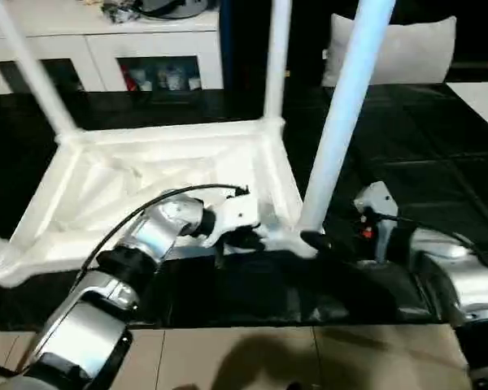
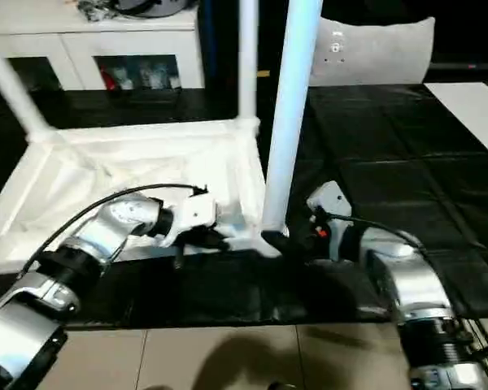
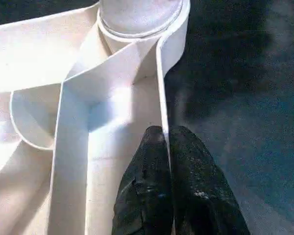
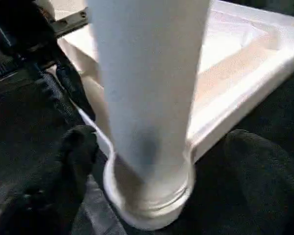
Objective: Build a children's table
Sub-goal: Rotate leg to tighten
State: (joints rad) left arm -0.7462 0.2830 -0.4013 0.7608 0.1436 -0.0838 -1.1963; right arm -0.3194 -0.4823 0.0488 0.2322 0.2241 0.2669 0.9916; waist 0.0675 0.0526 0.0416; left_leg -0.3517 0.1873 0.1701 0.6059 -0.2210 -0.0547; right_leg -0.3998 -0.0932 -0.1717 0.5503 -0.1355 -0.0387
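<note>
left end effector [image 3: 167,147] pinching tabletop rim [image 3: 162,88], leg [image 4: 147,83] socketed

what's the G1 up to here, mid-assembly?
It is building a children's table. The white table top lies upside down on the dark floor, with four legs standing in corner sockets. The left gripper is shut on the top's rim wall beside the near-right corner. The right gripper is open, its fingers on either side of the base of the nearest leg and not clamping it. The leg stands upright in its socket.
</note>
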